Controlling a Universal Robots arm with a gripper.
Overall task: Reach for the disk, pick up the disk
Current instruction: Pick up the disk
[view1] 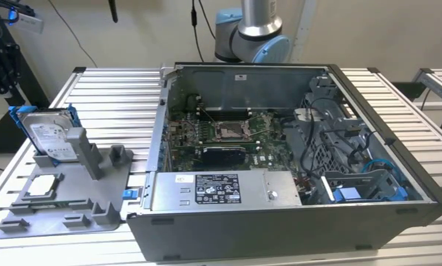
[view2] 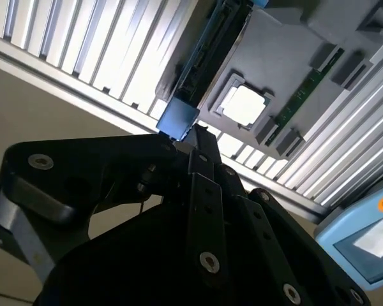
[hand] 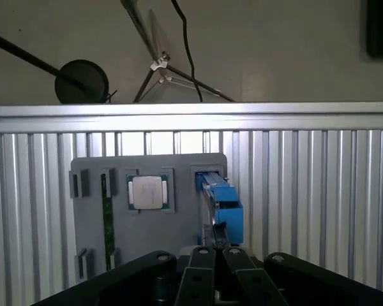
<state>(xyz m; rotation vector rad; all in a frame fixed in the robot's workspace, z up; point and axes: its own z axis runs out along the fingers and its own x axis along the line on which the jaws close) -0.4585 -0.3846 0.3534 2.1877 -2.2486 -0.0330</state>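
The disk [view1: 50, 136], silver with a white label and blue side rails, stands upright on edge in a slot of the grey holder plate [view1: 66, 194] at the exterior view's left. In both wrist views I see the disk edge-on, its blue rail end [view2: 179, 118] [hand: 220, 203] showing. My black gripper [view2: 196, 135] [hand: 216, 231] hovers above that rail end, apart from it. Its fingers lie together with nothing between them.
A small square silver chip [view1: 42, 185] [hand: 147, 191] and a green board strip [hand: 105, 210] lie on the holder plate beside the disk. A big open computer case [view1: 280, 233] stands at the exterior view's right on the ribbed metal table [view1: 110, 105]. A blue pendant [view2: 364, 242] lies off the table.
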